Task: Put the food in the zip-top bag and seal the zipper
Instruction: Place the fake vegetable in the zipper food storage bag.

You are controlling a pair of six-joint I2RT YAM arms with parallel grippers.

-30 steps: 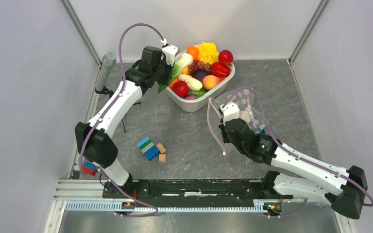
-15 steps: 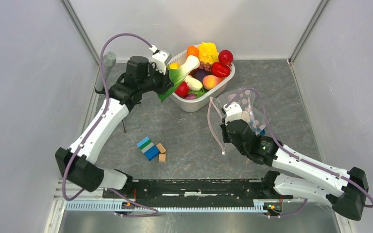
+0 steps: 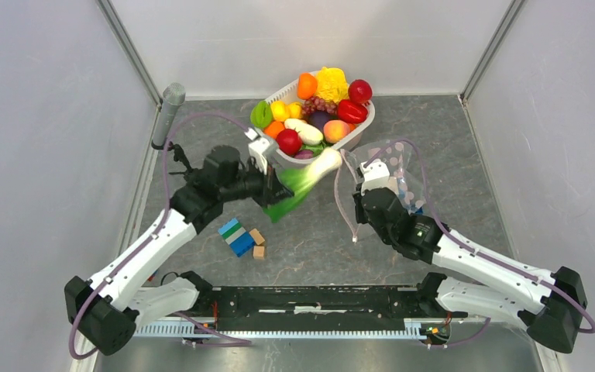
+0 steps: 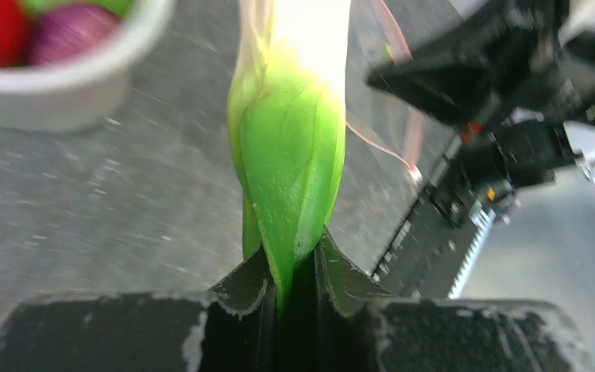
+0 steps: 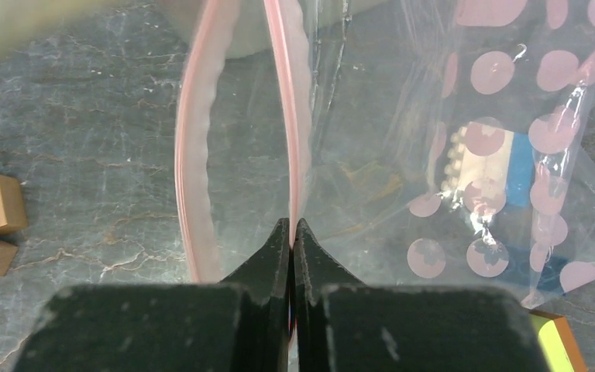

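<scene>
Where the table (image 3: 310, 232) lay nearest the arm bases, loose blocks (image 3: 240, 236) rested on it. Just beyond them, the left end effector (image 4: 293, 267) was clamped on the green end of a leek (image 4: 290, 155). The leek was held above the table, with its white end pointing toward the bag (image 3: 399, 167) mouth. The right end effector (image 5: 291, 232) was pinched together on one side of the zipper (image 5: 188, 155). The other side bowed away, so the mouth stood open. The bag lay crinkled and pink-dotted behind that end effector. Farthest off, the basket (image 3: 304, 167) held the remaining food (image 3: 321, 116), heaped above its rim.
</scene>
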